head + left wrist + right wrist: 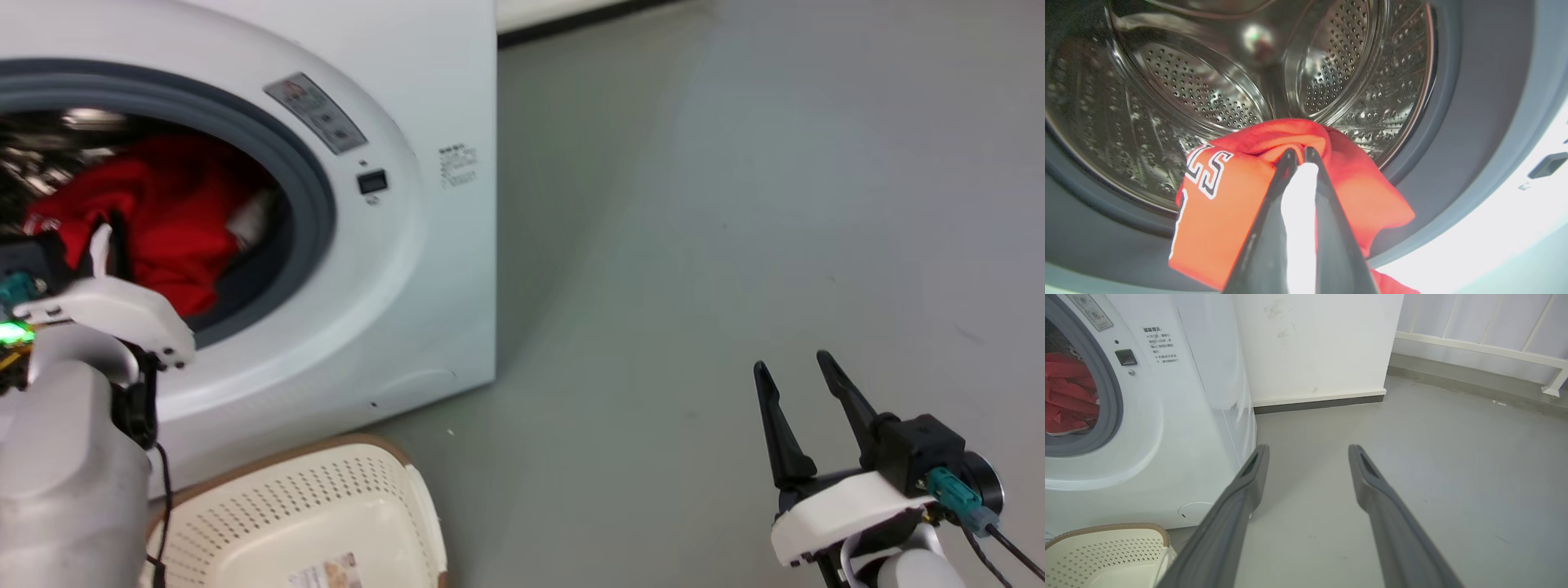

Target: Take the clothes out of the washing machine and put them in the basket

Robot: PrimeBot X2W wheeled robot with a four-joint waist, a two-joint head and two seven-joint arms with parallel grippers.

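Left gripper (1298,152) pinches one red garment (1224,212), one basket (310,498) nearby

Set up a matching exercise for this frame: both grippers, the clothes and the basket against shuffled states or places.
Things:
1. left gripper
2. right gripper
3. clothes
4. basket

States or places:
A. cream, on the floor in front of the washer
B. open, over the floor, holding nothing
C. red with lettering, at the washer's mouth
D. shut on fabric

Pairs: 1-D, 2-B, 3-C, 4-A
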